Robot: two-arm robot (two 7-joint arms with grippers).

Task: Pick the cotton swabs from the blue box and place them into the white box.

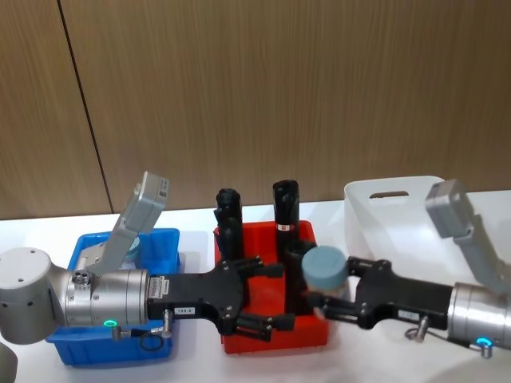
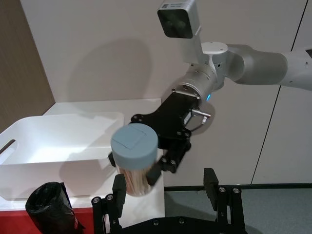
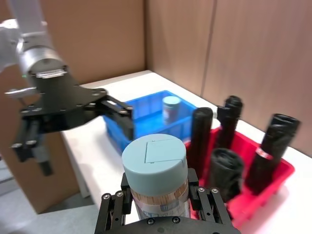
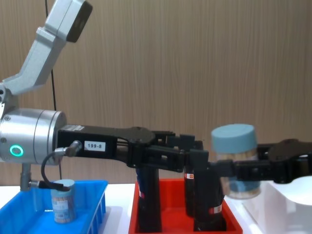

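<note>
My right gripper is shut on a cotton swab jar, a clear cylinder with a pale blue lid, held upright above the right end of the red tray. The wrist views show the same jar between the black fingers. My left gripper stands open and empty just left of the jar, over the tray's front. A second jar stands in the blue box at the left. To the right of my right gripper sits the white box.
The red tray lies between the two boxes and holds several tall black rolls. A wood-panelled wall rises behind the white table. The front edge of the table runs close under both arms.
</note>
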